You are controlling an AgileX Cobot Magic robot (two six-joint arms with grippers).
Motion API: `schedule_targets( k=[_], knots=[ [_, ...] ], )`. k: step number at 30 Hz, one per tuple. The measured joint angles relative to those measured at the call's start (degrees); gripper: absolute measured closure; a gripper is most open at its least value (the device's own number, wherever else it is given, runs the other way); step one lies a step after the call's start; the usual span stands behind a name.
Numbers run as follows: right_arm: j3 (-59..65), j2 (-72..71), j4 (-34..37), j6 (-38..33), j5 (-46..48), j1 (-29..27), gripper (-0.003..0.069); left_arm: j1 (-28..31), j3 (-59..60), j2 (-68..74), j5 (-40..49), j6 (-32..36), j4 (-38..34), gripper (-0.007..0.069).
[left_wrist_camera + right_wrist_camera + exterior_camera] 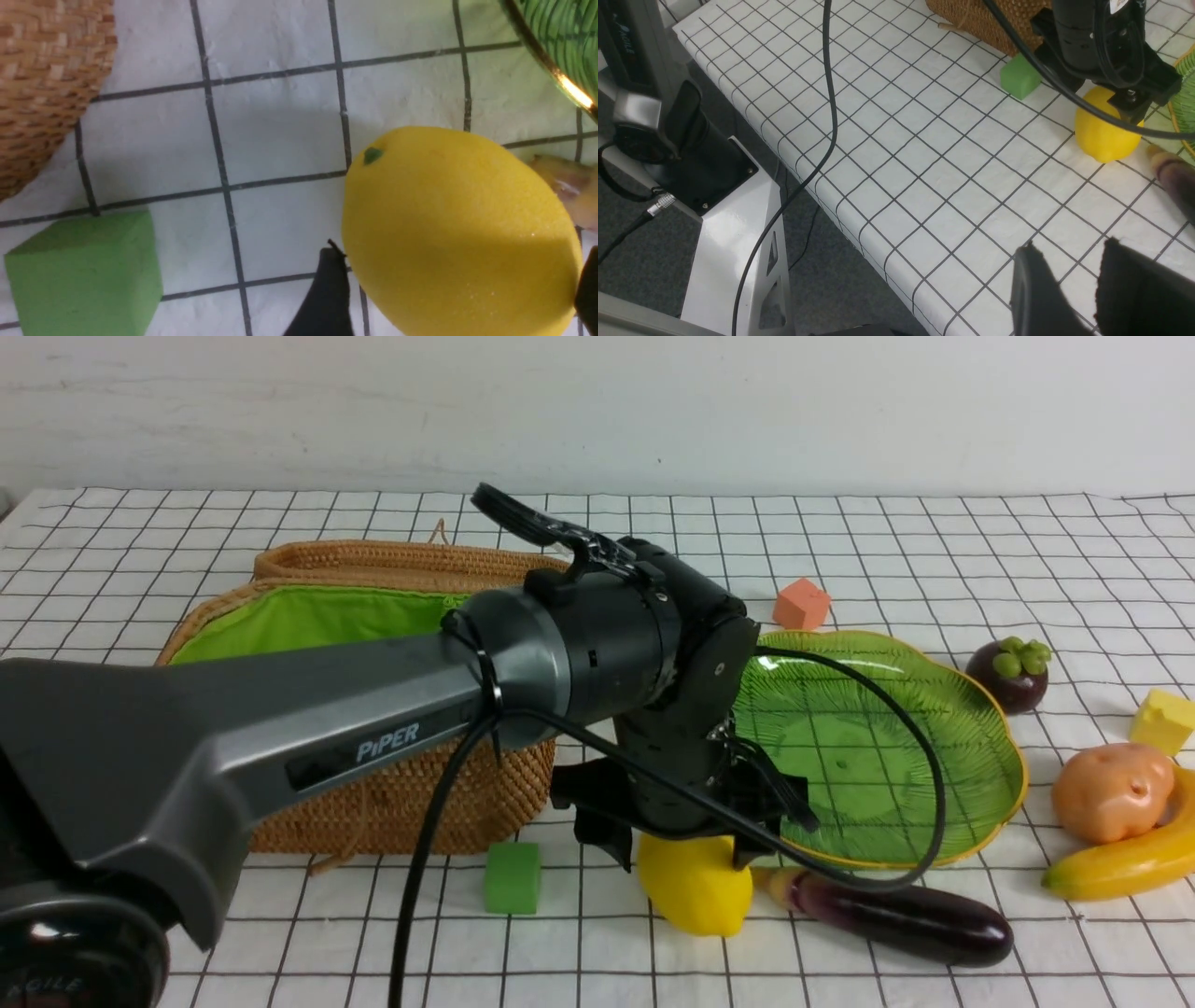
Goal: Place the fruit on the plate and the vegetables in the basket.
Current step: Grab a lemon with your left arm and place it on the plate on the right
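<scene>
Grab step: straddling the oval yellow lemon (695,896) with left gripper (680,857), jaws apart. Next: squeeze, lift onto wavy green glass plate (878,775).

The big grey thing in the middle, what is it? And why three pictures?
That is a robot's left arm. One camera looks forward from between its two arms; the others ride on each wrist. On the checked cloth lie a wicker basket, a green plate, a lemon, an eggplant, a banana, a potato, a mangosteen and foam cubes. The left pincer hangs over the lemon, one finger each side; it isn't squeezing yet. The right pincer is open, holding nothing.
</scene>
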Motion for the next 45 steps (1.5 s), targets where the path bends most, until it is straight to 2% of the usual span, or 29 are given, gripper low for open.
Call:
schedule_targets(
  k=[11, 25, 27, 32, 40, 45],
  knots=[
    [0.0, 0.0, 0.0, -0.2, 0.0, 0.0, 0.0431, 0.0, 0.0, 1.1, -2.8, 0.0, -1.9, -0.0006],
    [0.0, 0.0, 0.0, -0.2, 0.1, 0.0, 0.0426, 0.0, 0.0, 3.0, -1.1, 0.6, -2.1, 0.0020],
    [0.0, 0.0, 0.0, -0.2, 0.1, 0.0, 0.0428, 0.0, -0.2, 3.0, 0.2, 2.4, -2.0, 0.0045],
    [0.0, 0.0, 0.0, -0.2, 0.1, 0.0, 0.0431, 0.0, -0.4, 3.0, 4.4, 5.3, -1.6, 0.0048],
    [0.0, 0.0, 0.0, -0.2, 0.1, 0.0, 0.0431, 0.0, -2.6, 1.6, 11.0, 6.1, 2.7, 0.0048],
    [0.0, 0.0, -2.0, 0.3, -1.4, 0.1, 0.0426, 0.0, -10.3, -1.5, 8.8, 9.9, 2.1, 0.0048]
  ],
)
